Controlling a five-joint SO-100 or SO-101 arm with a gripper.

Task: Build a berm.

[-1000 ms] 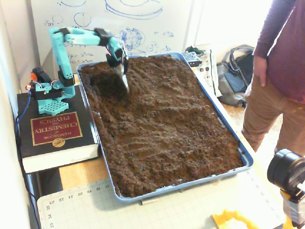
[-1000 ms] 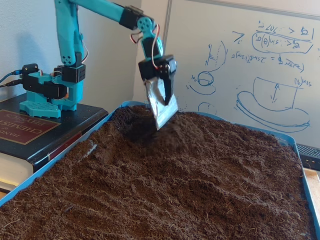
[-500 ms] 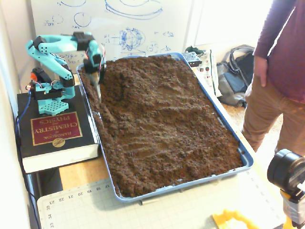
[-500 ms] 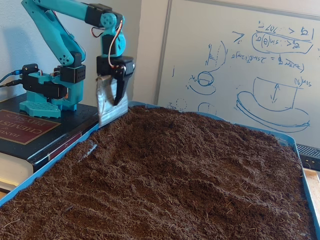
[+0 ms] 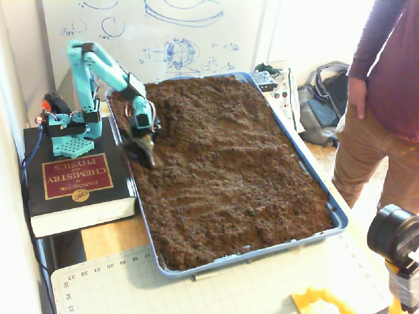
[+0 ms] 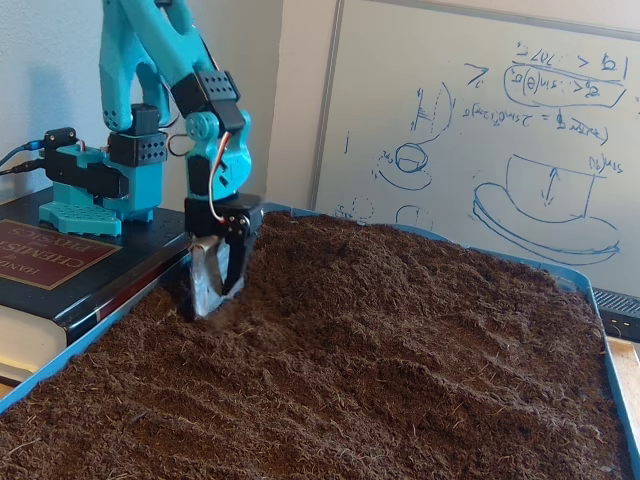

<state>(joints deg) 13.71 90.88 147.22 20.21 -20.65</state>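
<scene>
A whiteboard stood behind a blue tray (image 5: 337, 219) of dark soil. The teal gripper (image 6: 212, 290), closed on a metal scoop blade (image 6: 205, 283), dug in left of centre. The crumbly, rounded berm (image 6: 340, 260), upper middle, would likely slump; push from its base.

One arm (image 5: 105, 65), one tray (image 5: 314, 176) of soil, one book (image 5: 72, 186), one whiteboard (image 6: 480, 130), one person (image 5: 386, 98)
</scene>
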